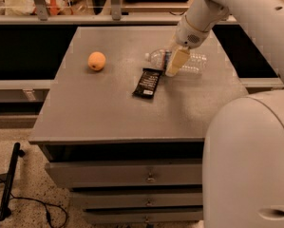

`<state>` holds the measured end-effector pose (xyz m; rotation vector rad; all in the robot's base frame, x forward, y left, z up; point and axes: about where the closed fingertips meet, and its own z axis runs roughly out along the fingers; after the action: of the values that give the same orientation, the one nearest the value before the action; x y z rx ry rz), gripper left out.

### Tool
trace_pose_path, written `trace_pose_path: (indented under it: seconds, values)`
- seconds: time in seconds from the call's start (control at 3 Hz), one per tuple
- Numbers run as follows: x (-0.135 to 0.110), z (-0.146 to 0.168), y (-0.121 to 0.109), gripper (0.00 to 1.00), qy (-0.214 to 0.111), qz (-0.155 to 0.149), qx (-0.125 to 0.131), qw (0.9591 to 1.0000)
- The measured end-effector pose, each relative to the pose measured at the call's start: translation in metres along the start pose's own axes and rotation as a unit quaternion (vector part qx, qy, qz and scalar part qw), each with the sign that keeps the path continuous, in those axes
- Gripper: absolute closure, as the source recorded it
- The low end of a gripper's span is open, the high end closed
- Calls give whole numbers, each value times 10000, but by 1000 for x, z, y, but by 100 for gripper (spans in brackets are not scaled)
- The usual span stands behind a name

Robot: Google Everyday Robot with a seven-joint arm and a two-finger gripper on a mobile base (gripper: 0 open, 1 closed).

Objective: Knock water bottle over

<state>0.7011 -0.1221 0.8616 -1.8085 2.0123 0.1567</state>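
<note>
Three things lay on the grey table [108, 120]: an orange fruit [97, 61], a dark snack bar [147, 83] and the water bottle [194, 62], on its side far right, with the gripper [176, 61] across its middle, grip state impossible to tell

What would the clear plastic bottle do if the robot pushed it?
The clear plastic water bottle lies on its side, so it would probably roll. It looks slim and see-through, so it is maybe light and easily pushed. The gripper is at its middle.
</note>
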Motion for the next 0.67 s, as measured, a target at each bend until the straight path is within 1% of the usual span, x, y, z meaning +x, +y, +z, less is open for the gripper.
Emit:
trace_pose_path:
  seconds: [0.33, 0.67]
  values:
    - [-7, -3, 0, 0, -105, 54, 29, 9999]
    - [-14, -14, -6, 0, -232, 137, 167, 9995]
